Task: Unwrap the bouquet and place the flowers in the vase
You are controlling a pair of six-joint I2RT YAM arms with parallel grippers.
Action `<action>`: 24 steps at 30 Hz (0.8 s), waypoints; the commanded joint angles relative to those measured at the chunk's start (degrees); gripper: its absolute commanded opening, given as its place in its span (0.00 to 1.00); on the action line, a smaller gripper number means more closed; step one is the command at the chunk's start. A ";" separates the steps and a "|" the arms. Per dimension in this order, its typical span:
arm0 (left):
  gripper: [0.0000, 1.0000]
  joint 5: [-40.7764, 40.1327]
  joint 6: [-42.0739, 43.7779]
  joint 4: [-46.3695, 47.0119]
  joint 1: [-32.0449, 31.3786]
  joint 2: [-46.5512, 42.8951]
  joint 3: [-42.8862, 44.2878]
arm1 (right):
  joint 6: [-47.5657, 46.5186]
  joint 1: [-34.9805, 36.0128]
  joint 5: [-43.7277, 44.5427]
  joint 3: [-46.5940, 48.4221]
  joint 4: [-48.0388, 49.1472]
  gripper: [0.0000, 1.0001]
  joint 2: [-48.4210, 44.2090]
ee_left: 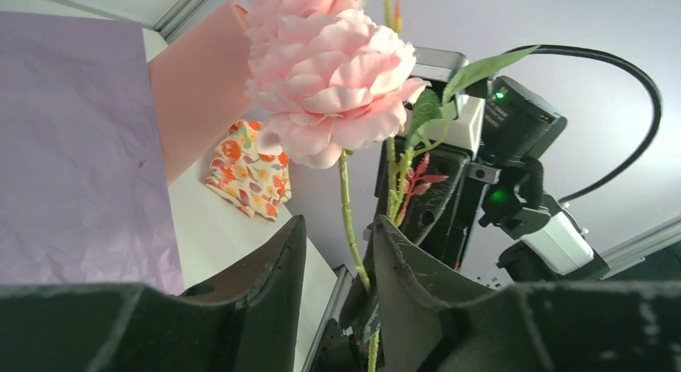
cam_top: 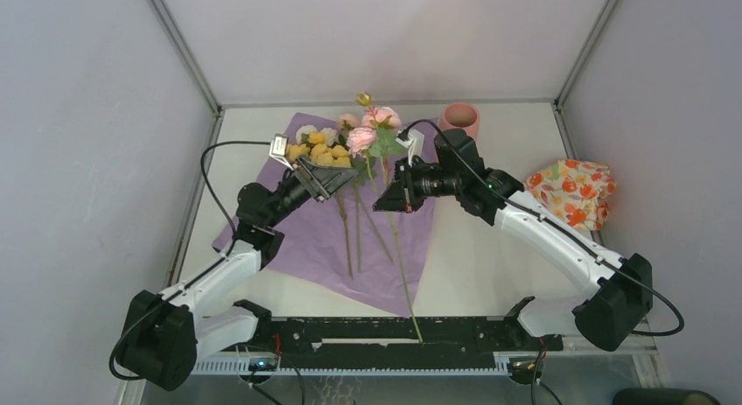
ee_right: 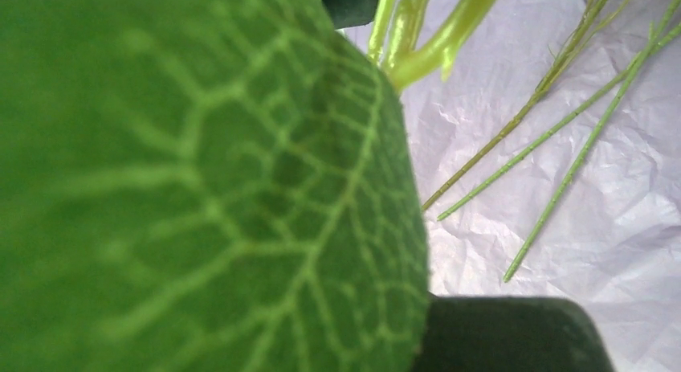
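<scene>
The bouquet lies unwrapped: its purple paper (cam_top: 306,247) is spread flat, and yellow and white flowers (cam_top: 320,151) rest on it with their stems (ee_right: 554,139) fanned out. My right gripper (cam_top: 381,195) is shut on the stems of the pink flowers (cam_top: 362,139), which it holds up off the paper. A green leaf (ee_right: 201,179) covers most of the right wrist view; one dark finger (ee_right: 514,332) shows. My left gripper (ee_left: 339,221) stands open just short of one thin stem (ee_left: 347,219) below a pink rose (ee_left: 329,75). The salmon-pink vase (cam_top: 460,118) stands upright at the back.
An orange-flowered cloth bundle (cam_top: 573,192) sits at the right of the table. One long stem (cam_top: 404,282) reaches down to the black rail (cam_top: 394,335) at the near edge. Grey walls close in both sides.
</scene>
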 commanded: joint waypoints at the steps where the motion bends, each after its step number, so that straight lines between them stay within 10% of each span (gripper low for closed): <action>1: 0.44 2.62 -0.86 6.53 0.11 -1.45 -0.58 | 1.21 -0.03 -2.30 0.05 4.92 0.00 0.00; 24: 0.52 9.21 -13.80 32.48 -0.54 14.55 3.00 | 4.79 5.13 -10.40 0.12 12.38 0.00 7.16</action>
